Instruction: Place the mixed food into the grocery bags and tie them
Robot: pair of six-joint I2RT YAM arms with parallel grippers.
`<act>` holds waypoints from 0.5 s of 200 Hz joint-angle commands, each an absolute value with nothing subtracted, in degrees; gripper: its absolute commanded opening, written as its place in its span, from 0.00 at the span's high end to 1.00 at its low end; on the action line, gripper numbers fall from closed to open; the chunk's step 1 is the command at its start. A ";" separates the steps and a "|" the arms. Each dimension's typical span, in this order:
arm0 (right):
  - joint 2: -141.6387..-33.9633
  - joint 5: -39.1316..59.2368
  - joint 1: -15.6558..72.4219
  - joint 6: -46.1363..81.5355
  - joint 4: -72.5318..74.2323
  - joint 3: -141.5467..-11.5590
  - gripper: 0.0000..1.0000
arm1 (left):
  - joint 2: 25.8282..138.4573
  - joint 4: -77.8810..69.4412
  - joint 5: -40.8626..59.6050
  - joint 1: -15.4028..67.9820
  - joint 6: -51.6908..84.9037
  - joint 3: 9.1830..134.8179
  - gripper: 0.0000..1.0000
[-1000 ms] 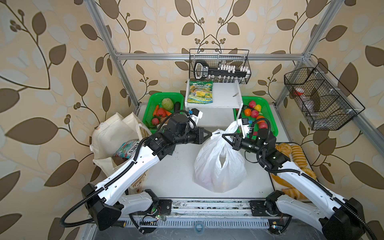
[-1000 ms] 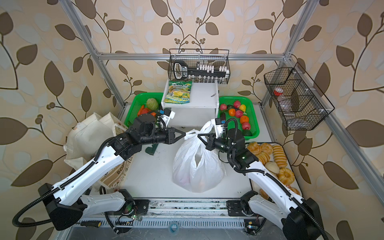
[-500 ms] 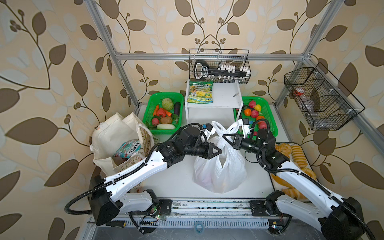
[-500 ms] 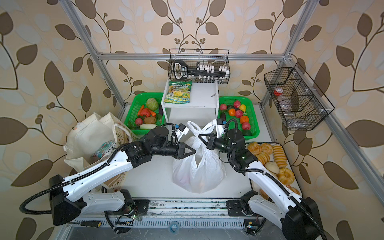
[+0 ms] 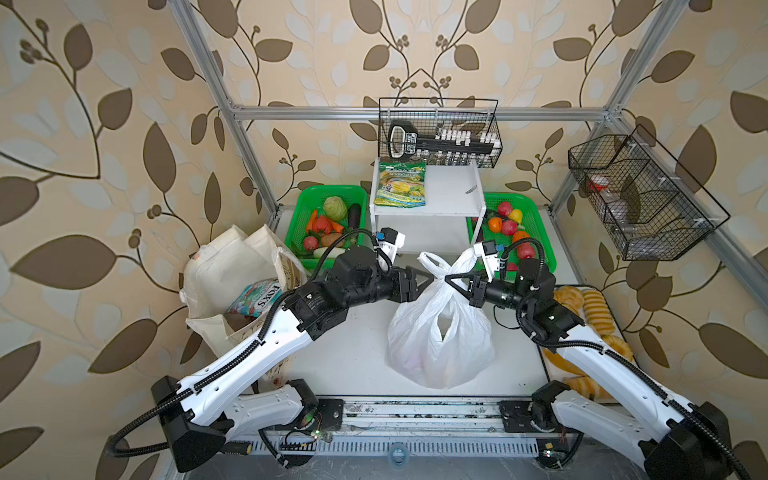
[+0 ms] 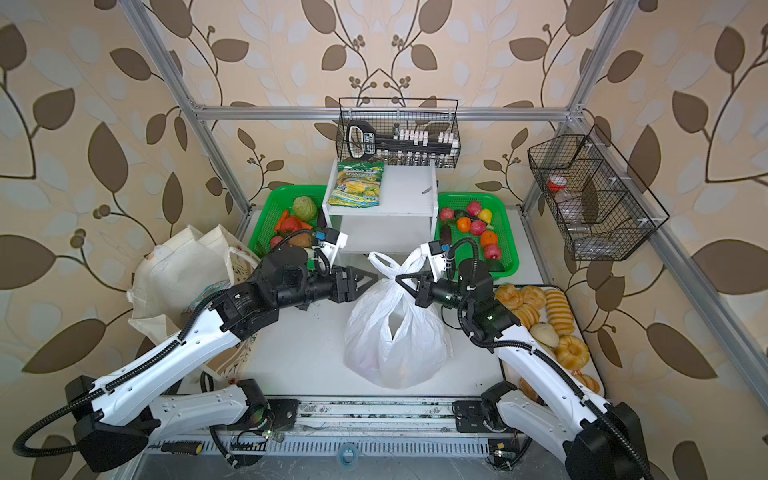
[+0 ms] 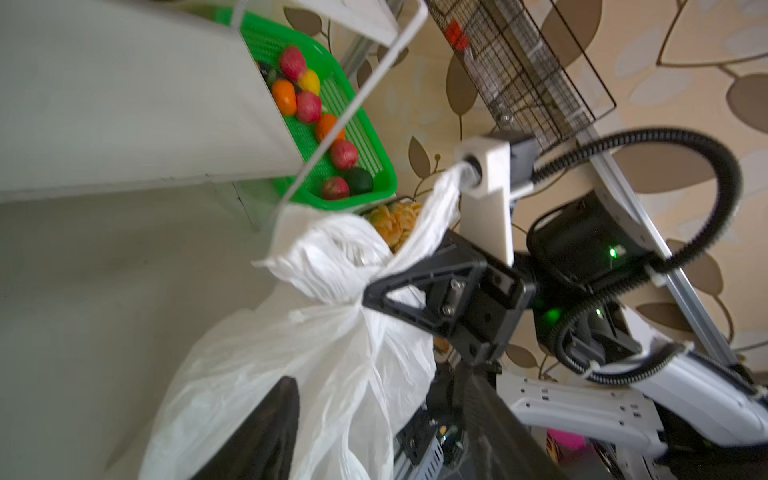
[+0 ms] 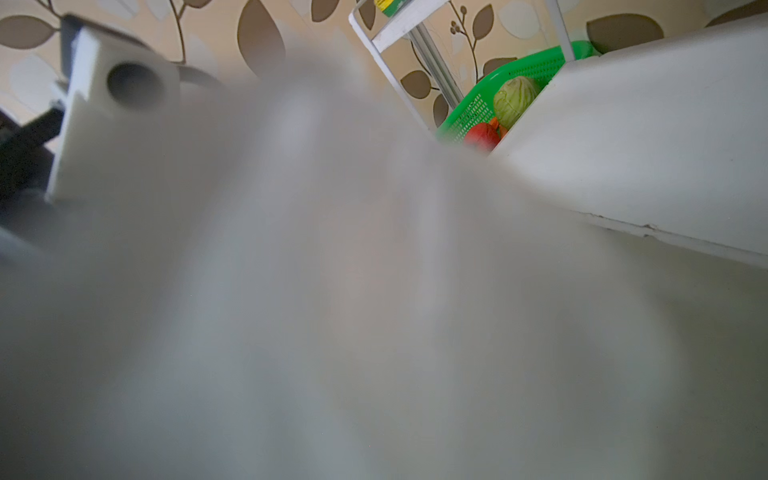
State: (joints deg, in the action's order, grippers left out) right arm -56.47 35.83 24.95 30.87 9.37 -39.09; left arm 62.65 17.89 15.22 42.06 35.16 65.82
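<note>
Up front, the bulging white plastic carrier bag (image 5: 440, 340) sits mid-table. Above it, the right gripper (image 5: 451, 279) clamps the bag's twisted handles; the left gripper (image 5: 427, 277) gapes beside them, holding nothing. It should regrip close to the crossing and pull evenly, lest the thin plastic tear.

White table (image 5: 357, 357). Bears a plastic bag (image 5: 415, 349) upright at the middle and a cream tote (image 5: 224, 270) slumped at the left edge. Carries a left basket (image 5: 307, 203) and a right basket (image 5: 540, 220), both green, at the back, with a white shelf (image 5: 451, 191) between them and a packet (image 5: 401, 185) flat on its top. Holds bread (image 5: 596, 307) in rows along the right edge.
</note>
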 commanded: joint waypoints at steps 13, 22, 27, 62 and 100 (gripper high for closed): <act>-55.75 39.16 24.74 26.88 10.32 -39.02 0.97 | 67.15 17.30 22.04 38.15 35.47 70.96 0.23; -55.81 39.78 24.72 26.74 10.61 -38.90 0.97 | 68.60 17.57 23.49 38.06 34.96 72.13 0.23; -55.89 40.11 24.73 26.69 10.71 -38.89 0.97 | 69.31 17.92 23.80 38.06 34.62 72.79 0.23; -55.67 40.25 24.78 26.11 10.21 -38.94 0.96 | 71.93 17.52 25.57 37.88 33.60 75.01 0.43; -55.90 39.88 24.76 27.50 10.21 -38.83 0.95 | 71.99 16.30 26.24 37.88 34.00 72.87 1.00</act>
State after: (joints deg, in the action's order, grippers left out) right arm -56.25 38.85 24.95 27.57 9.69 -39.09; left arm 72.75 18.76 24.45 38.04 34.72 72.12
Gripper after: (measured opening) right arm 0.049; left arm 0.155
